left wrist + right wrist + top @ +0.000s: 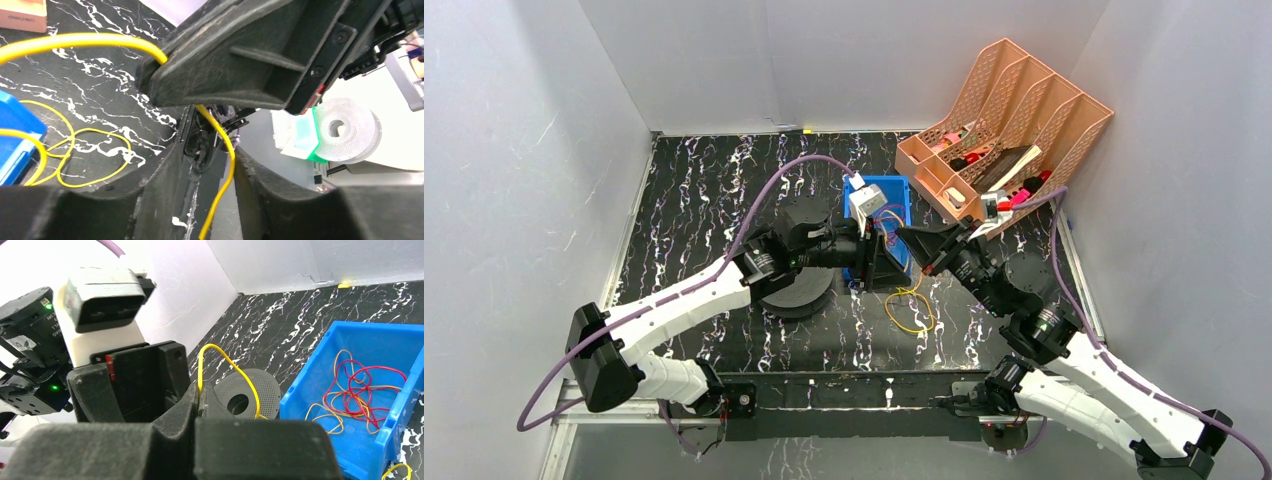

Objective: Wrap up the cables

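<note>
My right gripper is shut on a thin yellow cable, which loops up out of its jaws and back down in front of a grey perforated spool. In the left wrist view that cable hangs down from the right gripper and passes between the fingers of my left gripper. Those jaws stand apart, and the strand lies against the right finger. More of the yellow cable lies coiled on the table. Red and yellow cables lie tangled in the blue bin. Both grippers meet beside the bin.
An orange file rack with small items stands at the back right. The grey spool sits under the left arm. White walls enclose the black marbled table. A white reel with a green part shows behind the right arm.
</note>
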